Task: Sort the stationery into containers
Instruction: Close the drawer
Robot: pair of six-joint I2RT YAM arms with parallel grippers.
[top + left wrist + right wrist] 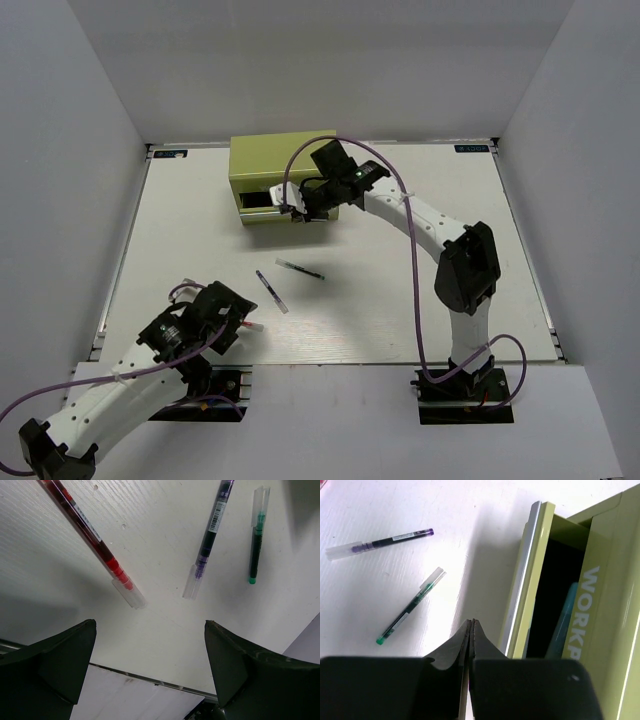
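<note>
The olive-green chest [283, 170] stands at the back of the table with one front drawer [527, 580] pulled open. A blue-green pen [563, 622] lies inside that drawer. My right gripper [472, 622] is shut with nothing in it, just outside the drawer's front, and appears at the chest [296, 207] in the top view. On the table lie a purple pen [271, 291], a green pen [299, 269] and a red pen [92, 535]. My left gripper [150, 625] is open and holds nothing, near the front edge, just short of the red pen's clear cap.
White walls close the table on the left, back and right. The table's front edge [150, 680] runs right under the left gripper. The purple pen [210, 535] and green pen [257, 540] lie beyond the red one, toward the middle.
</note>
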